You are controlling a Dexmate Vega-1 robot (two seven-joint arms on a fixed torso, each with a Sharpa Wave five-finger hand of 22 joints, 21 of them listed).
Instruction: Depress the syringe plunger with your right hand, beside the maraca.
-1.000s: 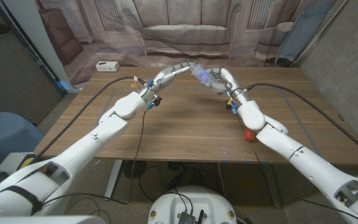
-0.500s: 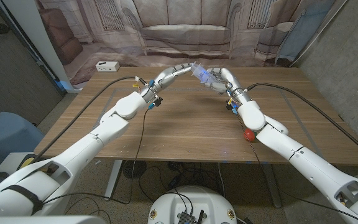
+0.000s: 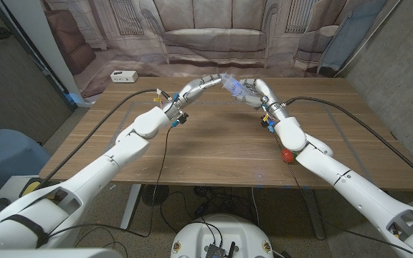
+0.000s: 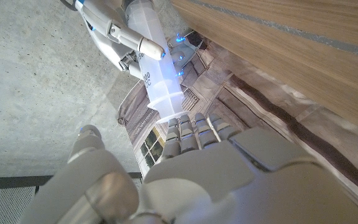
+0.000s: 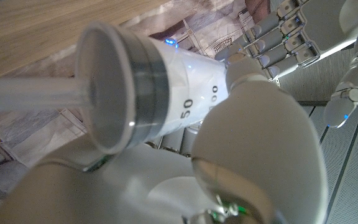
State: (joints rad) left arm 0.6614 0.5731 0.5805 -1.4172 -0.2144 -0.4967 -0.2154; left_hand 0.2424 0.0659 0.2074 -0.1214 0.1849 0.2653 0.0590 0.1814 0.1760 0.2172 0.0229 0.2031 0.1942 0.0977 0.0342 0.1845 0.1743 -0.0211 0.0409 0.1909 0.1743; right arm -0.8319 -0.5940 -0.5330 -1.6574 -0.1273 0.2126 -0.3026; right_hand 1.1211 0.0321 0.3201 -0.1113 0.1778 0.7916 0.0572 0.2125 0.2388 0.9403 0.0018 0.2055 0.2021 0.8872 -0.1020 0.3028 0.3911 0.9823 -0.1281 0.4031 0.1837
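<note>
A clear syringe (image 3: 232, 86) hangs in the air above the far middle of the table, between my two hands. My right hand (image 3: 254, 90) grips its barrel (image 5: 185, 93), which is marked 50 and 100. The black plunger seal (image 5: 145, 81) sits near the front end, and the nozzle (image 5: 30, 93) sticks out past it. My left hand (image 3: 205, 80) reaches in from the other side. Its fingertips (image 4: 191, 127) touch the syringe (image 4: 157, 74) at its far end, the thumb (image 4: 86, 146) apart; whether it grips is unclear. A red maraca (image 3: 287, 155) lies on the table beside my right forearm.
A white power strip (image 3: 122, 76) lies at the table's far left corner. Black cables (image 3: 160, 154) run along both arms across the wooden table (image 3: 214, 150). A printed backdrop of a sofa hangs behind the table.
</note>
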